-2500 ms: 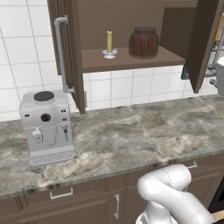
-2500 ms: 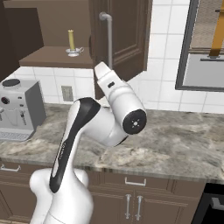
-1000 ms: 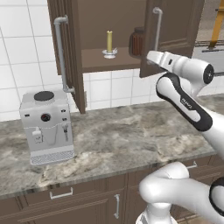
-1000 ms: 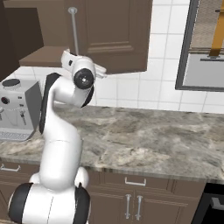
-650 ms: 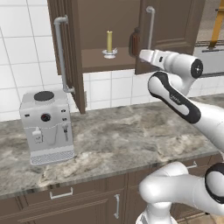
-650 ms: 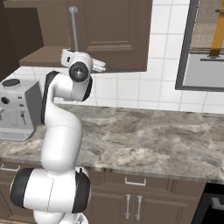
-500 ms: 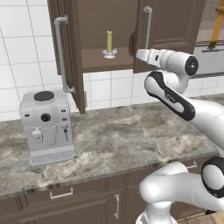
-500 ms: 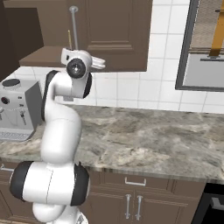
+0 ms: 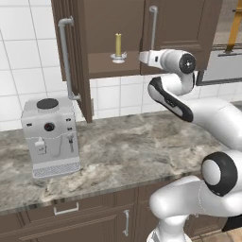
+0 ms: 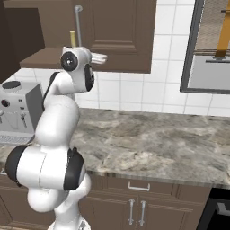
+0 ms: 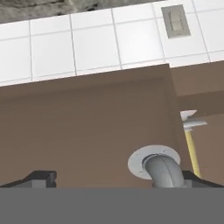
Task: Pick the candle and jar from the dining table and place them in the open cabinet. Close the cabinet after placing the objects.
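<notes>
The fingers (image 11: 43, 178) of the gripper (image 11: 118, 180) stand spread as wide as they go and pinch nothing; their dark tips rise either side of the right-hand cabinet door's handle mount, with the door panel flat in front of them.

Nearest in the left base view lies the marble counter (image 9: 142, 151) with a grey coffee machine (image 9: 49, 134) standing at its left. Above and behind it, the arm reaches up to the cabinet (image 9: 118, 33) on the far wall, with the gripper close against the face of the right door (image 9: 179, 23), by the lower end of its vertical silver bar handle (image 9: 153, 26).

As for progress, the candle (image 9: 118, 46) already stands on the cabinet shelf, so that part looks done. The jar cannot be made out; the right door, swung nearly across the opening, covers the shelf space to the candle's right, so it is probably behind it. The left door (image 9: 78, 52) stands out edge-on toward the room. What seems left is closing: finishing the right door, then bringing the left one round.

The candle stands upright, its long axis vertical and wick end up, on its small round holder near the shelf's front edge, just left of the right door's edge.
</notes>
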Controlling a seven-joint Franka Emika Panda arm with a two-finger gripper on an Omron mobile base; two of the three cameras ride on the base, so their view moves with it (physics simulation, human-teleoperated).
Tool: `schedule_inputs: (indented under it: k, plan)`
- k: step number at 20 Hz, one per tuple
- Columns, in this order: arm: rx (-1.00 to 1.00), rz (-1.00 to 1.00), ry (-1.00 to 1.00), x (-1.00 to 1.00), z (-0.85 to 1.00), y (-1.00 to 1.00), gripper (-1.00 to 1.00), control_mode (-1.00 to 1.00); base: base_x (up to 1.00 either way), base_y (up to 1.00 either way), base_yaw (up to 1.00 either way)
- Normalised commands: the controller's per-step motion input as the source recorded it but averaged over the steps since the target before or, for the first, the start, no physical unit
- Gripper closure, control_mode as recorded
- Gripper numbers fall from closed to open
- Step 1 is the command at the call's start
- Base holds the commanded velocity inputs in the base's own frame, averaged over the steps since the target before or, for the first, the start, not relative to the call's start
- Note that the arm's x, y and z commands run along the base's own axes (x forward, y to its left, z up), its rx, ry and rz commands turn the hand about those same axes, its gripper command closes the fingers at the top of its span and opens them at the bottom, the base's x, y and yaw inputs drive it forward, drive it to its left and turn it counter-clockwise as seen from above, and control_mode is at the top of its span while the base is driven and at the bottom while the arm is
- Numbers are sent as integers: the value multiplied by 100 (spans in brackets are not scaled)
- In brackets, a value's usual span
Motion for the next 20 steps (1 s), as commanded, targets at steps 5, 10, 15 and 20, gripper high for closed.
schedule_inputs:
  k: [5,10,15,20]
  plan:
    - [-12,-13,3,42,-16,0,-100,-100,0,0,0]
    - [-8,-11,1,17,-8,7,-100,-100,0,0,0]
    - [-8,-6,-4,-66,14,10,-100,-100,0,0,0]
    - [-12,-1,-8,-76,25,2,-100,-100,0,0,0]
